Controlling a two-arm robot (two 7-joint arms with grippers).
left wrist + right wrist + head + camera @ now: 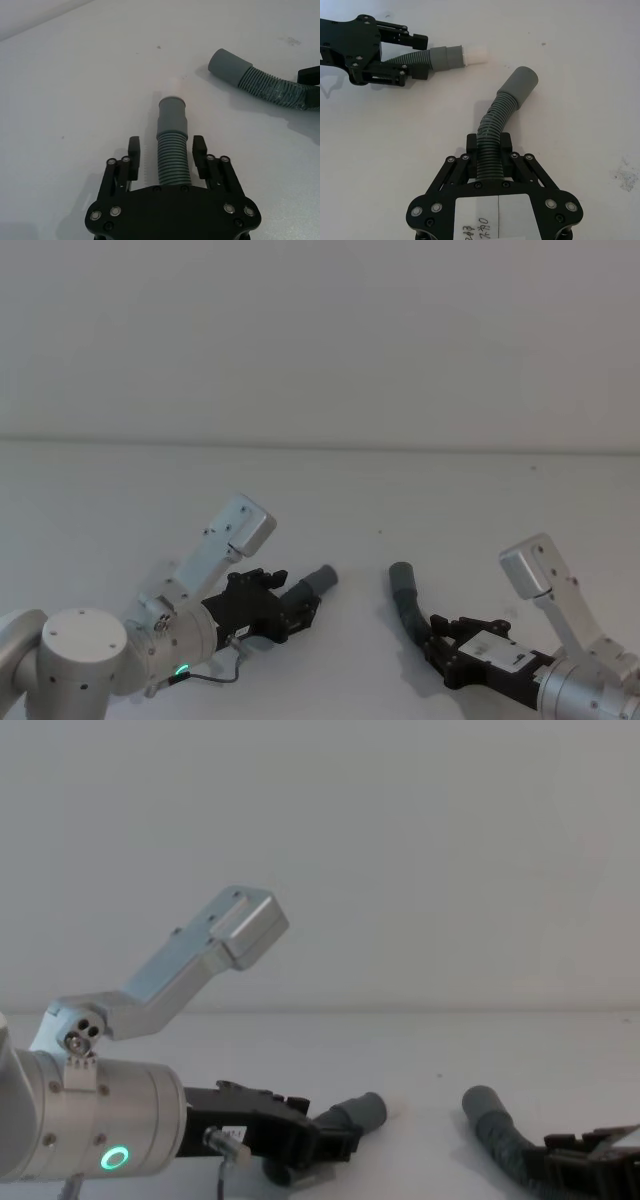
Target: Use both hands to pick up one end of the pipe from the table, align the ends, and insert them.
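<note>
Dark grey corrugated plastic hose lies in two pieces on the plain white matt counter, one piece at each tool. The left tool, black and pronged, sits on the silver-grey arm with the green ring light. It straddles the straighter hose piece. Its fingers stand apart, one on each side of the ribs, with a gap showing on each side.

Just ahead of those fingers the piece ends in a smooth grey cuff with a small whitish tip. The right tool is clamped on the short curved hose piece, with a finger pressed against the ribs on each side. That piece bends away ahead of the tool and ends in a plain, wider grey cuff.

The two cuffs are apart, with bare counter between them. The tipped cuff points forward and toward the right tool's side; the plain cuff leans toward the left tool's side. Whether either cuff is lifted clear of the counter cannot be told.
</note>
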